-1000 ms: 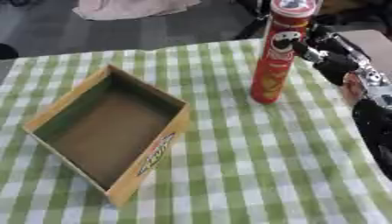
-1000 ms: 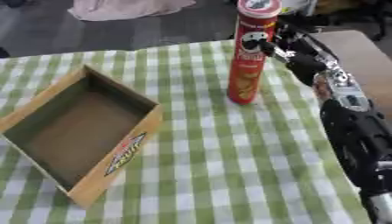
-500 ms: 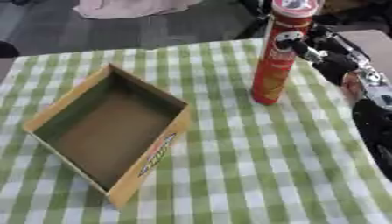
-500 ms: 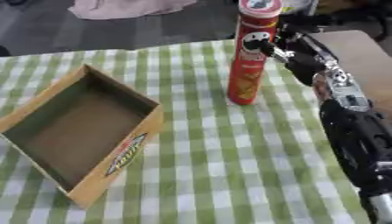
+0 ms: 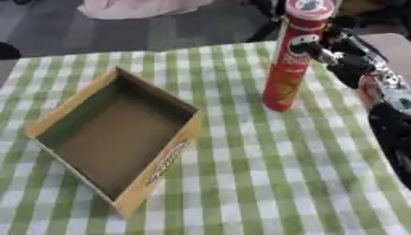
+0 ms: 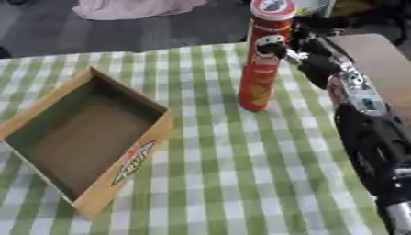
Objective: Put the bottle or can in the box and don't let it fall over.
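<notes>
Right eye view shows the right hand [image 6: 298, 51] reaching in from the upper right and closed round the upper part of the red crisp can [image 6: 263, 59], its thumb visible across the front of the label and its fingers wrapped behind. The can stands upright on the green checked tablecloth [image 6: 241, 174], long axis vertical, base resting on the cloth just below the hand. The left hand is in neither view, so the right is the only one placed to do the work.

From the hand, the open cardboard box [image 5: 112, 137] lies well apart, towards the robot's left and nearer the robot's body, with bare cloth between. It sits askew to the table edges, its near wall low and printed, its floor bare.

My judgement: the coming move is a lift and a carry leftward and nearer across that gap, and because the can is tall and gripped high, keeping its axis vertical through the set-down matters most.
</notes>
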